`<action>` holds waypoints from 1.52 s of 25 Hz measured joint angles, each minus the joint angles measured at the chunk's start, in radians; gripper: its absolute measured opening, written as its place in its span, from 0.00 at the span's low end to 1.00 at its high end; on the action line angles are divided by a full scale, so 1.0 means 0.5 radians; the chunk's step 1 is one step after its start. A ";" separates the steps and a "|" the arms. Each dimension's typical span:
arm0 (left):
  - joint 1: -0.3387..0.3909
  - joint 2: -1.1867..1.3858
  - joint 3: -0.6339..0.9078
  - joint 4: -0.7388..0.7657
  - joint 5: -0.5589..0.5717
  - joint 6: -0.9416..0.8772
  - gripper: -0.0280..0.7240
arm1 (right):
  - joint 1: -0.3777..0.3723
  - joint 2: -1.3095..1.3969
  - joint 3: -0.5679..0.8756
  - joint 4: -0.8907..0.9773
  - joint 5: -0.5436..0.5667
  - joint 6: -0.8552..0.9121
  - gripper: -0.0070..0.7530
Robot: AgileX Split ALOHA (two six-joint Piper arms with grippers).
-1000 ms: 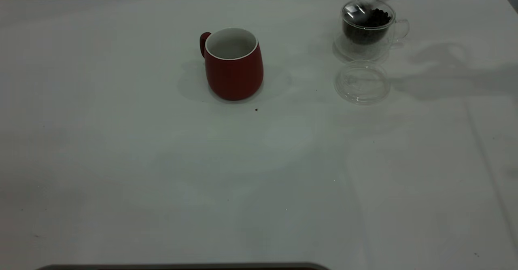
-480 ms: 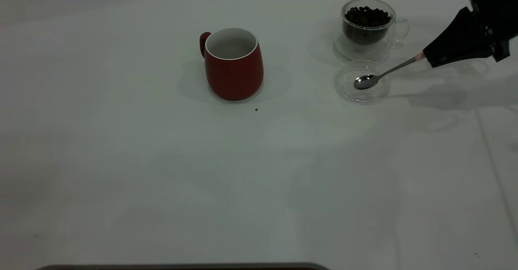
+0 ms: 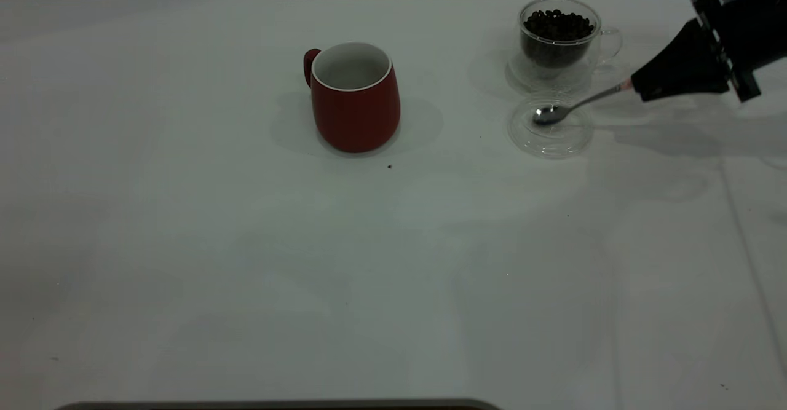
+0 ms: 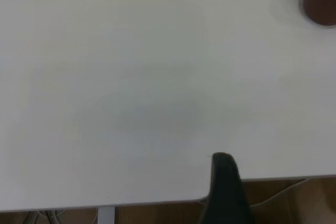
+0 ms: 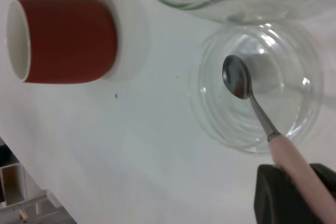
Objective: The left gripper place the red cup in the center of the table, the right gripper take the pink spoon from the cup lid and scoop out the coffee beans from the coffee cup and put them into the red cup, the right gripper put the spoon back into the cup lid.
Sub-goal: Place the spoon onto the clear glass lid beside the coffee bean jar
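spoon bowl positioned over cup lid

white table (image 3: 246, 262) fills the exterior view, with a grey wall strip along the far edge. red cup (image 3: 355, 96) stands upright near the table centre, handle toward the far left; its white interior looks empty. one small dark speck (image 3: 389, 166) lies on the table just in front of it.

coffee cup (image 3: 558, 41), a clear glass mug filled with coffee beans (image 3: 558, 26), stands at the far right. clear cup lid (image 3: 550, 126) lies flat on the table just in front of it.

right gripper (image 3: 642, 87) is clamped on the pink handle of the pink spoon (image 3: 575, 106). spoon slopes down toward the lid, metal bowl over the lid's inner area; contact with the lid cannot be confirmed. spoon bowl appears empty in the right wrist view.

left gripper (image 4: 224, 192) is held high above the table, well apart from the red cup; only one dark finger shows, so its state cannot be determined.
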 joint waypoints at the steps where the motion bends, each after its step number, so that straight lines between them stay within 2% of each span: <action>1: 0.000 0.000 0.000 0.000 0.000 0.000 0.82 | 0.000 0.020 0.000 0.015 -0.004 -0.002 0.14; 7: 0.000 0.000 0.000 0.000 0.000 -0.002 0.82 | 0.000 0.044 0.000 0.066 -0.002 -0.049 0.14; 11: 0.000 0.000 0.000 0.000 0.000 -0.002 0.82 | 0.000 0.045 0.000 0.041 -0.010 -0.061 0.19; 14: 0.000 0.000 0.000 0.000 0.000 -0.002 0.82 | 0.000 0.045 0.000 0.017 -0.021 -0.061 0.29; 19: 0.000 0.000 0.000 0.000 0.000 -0.002 0.82 | 0.000 0.045 0.000 0.017 -0.047 -0.069 0.53; 24: 0.000 0.000 0.000 0.000 0.000 -0.002 0.82 | 0.000 0.045 0.000 0.017 -0.085 -0.108 0.65; 28: 0.000 0.000 0.000 0.000 0.000 -0.002 0.82 | 0.000 0.045 0.000 0.017 -0.130 -0.141 0.68; 35: 0.000 0.000 0.000 0.000 0.000 -0.002 0.82 | 0.000 0.046 0.000 0.205 -0.512 -0.241 0.69; 38: 0.000 0.000 0.000 0.000 0.000 -0.002 0.82 | 0.000 0.046 0.000 0.318 -0.556 -0.269 0.69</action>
